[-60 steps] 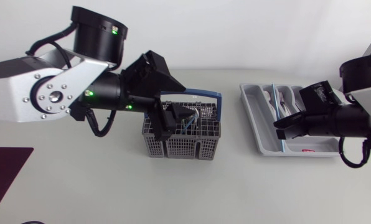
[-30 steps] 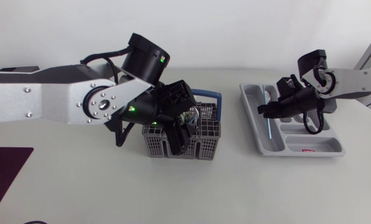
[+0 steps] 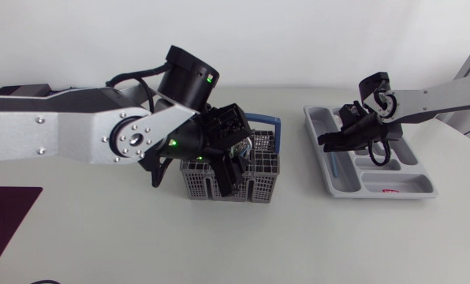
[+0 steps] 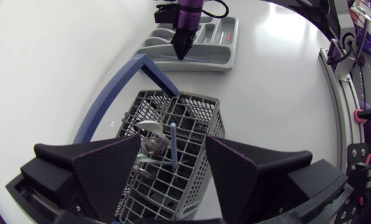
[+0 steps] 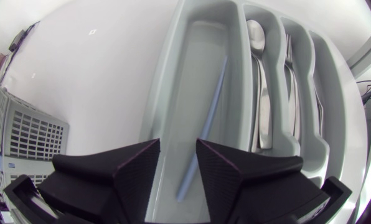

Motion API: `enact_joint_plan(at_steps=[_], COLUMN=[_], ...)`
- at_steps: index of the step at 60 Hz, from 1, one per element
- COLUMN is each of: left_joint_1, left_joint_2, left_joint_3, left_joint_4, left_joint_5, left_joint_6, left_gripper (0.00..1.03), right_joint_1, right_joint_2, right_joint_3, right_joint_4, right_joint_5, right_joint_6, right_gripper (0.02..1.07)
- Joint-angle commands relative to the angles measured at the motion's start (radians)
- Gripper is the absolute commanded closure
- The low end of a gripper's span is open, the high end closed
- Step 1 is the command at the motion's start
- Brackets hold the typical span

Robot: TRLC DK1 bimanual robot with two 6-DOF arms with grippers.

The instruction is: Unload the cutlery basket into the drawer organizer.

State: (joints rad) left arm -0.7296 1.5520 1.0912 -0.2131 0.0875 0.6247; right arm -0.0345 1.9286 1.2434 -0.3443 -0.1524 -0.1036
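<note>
Cutlery basket (image 3: 260, 186) stands mid-tabletop, left of the drawer organizer (image 3: 377, 195). Left claw (image 4: 179, 180), spread wide, straddles a blue utensil (image 4: 172, 144) and spoon (image 4: 149, 128); closing may catch both or snag the grid wall. Right claw (image 5: 178, 165), parted and empty, hovers over the organizer's left compartment.

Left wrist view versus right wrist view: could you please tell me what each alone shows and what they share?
Left wrist only: the open left gripper over an upright pale-blue stick and a silver spoon inside the grey mesh cutlery basket. Right wrist only: the grey plastic organizer tray contents, legibly, with a lying pale-blue stick and a second silver spoon one compartment over. Both: basket, tray and the open right gripper.
</note>
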Motion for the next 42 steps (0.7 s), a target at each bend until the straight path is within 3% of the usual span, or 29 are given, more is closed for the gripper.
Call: enact_joint_plan(at_steps=[1, 8, 16, 33, 42], left_joint_1=[0.002, 0.007, 0.013, 0.015, 0.016], left_joint_2=[-0.013, -0.021, -0.021, -0.020, -0.018], left_joint_3=[-0.036, -0.053, -0.062, -0.068, -0.073], left_joint_4=[0.023, 0.043, 0.077, 0.090, 0.106], left_joint_5=[-0.005, 0.003, 0.012, 0.038, 0.052], left_joint_6=[0.030, 0.046, 0.050, 0.058, 0.059], left_gripper=[0.22, 0.32, 0.44, 0.50, 0.71], right_joint_1=[0.008, 0.019, 0.036, 0.074, 0.091], right_joint_2=[-0.019, -0.056, -0.102, -0.241, -0.303], right_joint_3=[0.004, -0.022, -0.068, -0.167, -0.210], right_joint_4=[-0.015, -0.012, -0.001, 0.008, 0.007], right_joint_5=[0.011, 0.024, 0.028, 0.030, 0.030], right_joint_6=[0.021, 0.016, 0.015, 0.012, 0.007], right_gripper=[0.31, 0.22, 0.21, 0.20, 0.20])
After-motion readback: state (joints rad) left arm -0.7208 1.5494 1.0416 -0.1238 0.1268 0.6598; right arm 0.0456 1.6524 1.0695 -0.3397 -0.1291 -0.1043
